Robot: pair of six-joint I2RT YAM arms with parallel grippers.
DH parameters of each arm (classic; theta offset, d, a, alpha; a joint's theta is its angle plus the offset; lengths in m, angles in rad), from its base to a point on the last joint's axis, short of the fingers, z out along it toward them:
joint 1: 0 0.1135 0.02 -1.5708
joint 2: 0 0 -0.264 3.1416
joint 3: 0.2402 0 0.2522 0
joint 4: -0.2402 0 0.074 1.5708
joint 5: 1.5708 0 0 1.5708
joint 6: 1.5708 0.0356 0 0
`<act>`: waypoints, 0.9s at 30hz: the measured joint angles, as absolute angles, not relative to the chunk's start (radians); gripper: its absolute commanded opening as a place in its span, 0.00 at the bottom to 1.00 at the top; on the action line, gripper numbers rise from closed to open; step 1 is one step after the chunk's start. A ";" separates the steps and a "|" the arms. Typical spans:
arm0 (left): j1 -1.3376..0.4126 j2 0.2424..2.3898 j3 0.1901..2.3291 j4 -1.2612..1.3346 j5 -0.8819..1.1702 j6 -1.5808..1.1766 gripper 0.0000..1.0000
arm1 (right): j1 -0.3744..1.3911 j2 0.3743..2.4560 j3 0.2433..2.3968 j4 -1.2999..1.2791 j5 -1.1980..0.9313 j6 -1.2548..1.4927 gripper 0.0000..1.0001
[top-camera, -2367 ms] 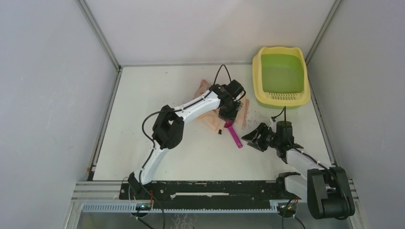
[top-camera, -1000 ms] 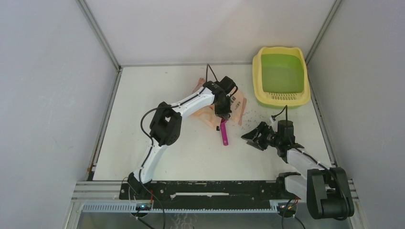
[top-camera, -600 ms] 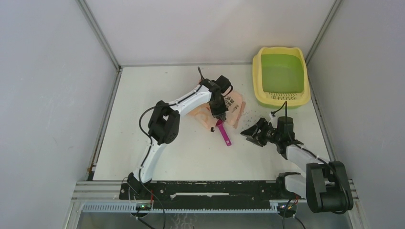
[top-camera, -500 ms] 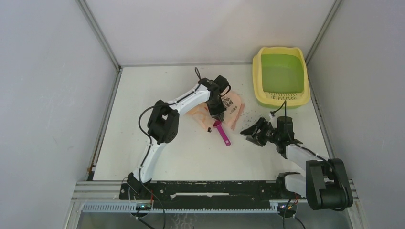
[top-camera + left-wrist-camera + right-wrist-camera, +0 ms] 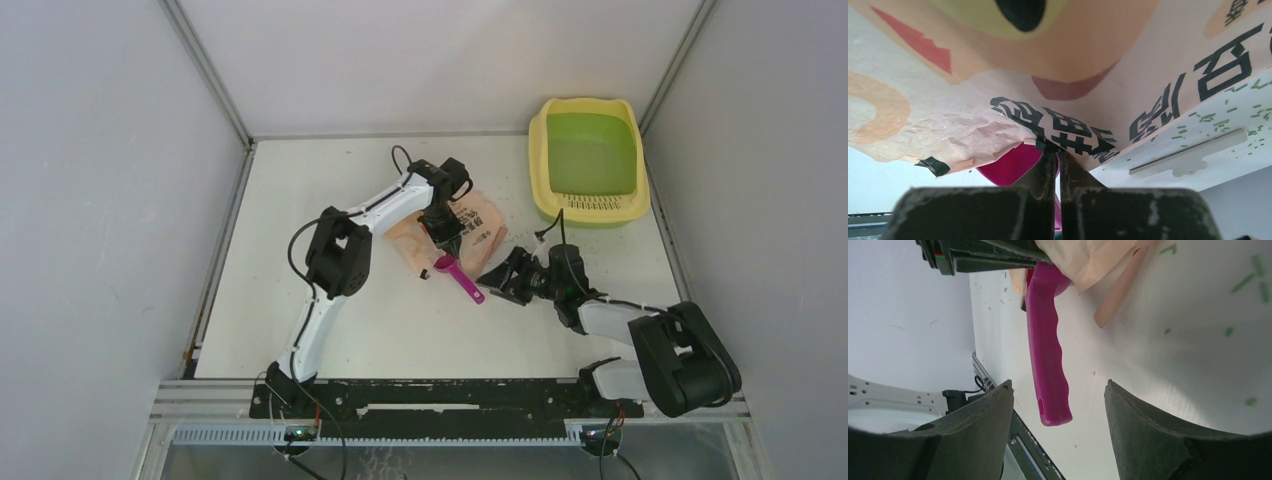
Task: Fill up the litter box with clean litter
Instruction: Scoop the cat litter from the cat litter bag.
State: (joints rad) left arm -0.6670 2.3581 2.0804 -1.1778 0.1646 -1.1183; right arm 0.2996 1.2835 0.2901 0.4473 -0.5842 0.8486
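Top external view: left gripper [image 5: 441, 232] is pinching the peach-pink bag [image 5: 478, 228] mid-table, while the right gripper [image 5: 497, 284] is gaping around a magenta scoop [image 5: 462, 281].
Left fingers are clamping flat on the bag's crumpled lower edge, with the scoop's bowl tucked beneath it. Right fingers are standing wide, one on each side of the handle's end, touching neither side. The litter box [image 5: 538, 150] is sitting at 2 o'clock, hugging the table's [image 5: 300, 200] far-right corner. Litter [image 5: 1257, 264] is lying as stray granules beside the bag. Bare tabletop is stretching toward 9 and 6 o'clock.
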 measured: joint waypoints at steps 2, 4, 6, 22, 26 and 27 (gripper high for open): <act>-0.664 2.358 2.078 -1.177 0.175 -1.131 0.00 | 0.333 1.322 0.290 0.482 -0.575 0.871 0.73; -0.659 2.358 2.075 -1.172 0.189 -1.145 0.00 | 0.360 1.353 0.290 0.512 -0.565 0.891 0.73; -0.655 2.358 2.067 -1.160 0.203 -1.155 0.00 | 0.377 1.384 0.290 0.550 -0.558 0.913 0.71; -0.620 2.335 1.937 -1.019 0.373 -1.256 0.00 | 0.434 1.493 0.290 0.709 -0.446 1.016 0.59; -0.617 2.324 1.911 -0.995 0.389 -1.279 0.00 | 0.436 1.480 0.290 0.705 -0.410 1.024 0.56; -0.616 2.323 1.908 -0.992 0.392 -1.285 0.00 | 0.437 1.472 0.290 0.704 -0.398 1.028 0.56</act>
State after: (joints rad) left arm -0.6159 2.3230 1.9076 -0.9916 0.3923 -1.2850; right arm 0.4370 1.4719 0.2901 0.7044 -0.3985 1.0283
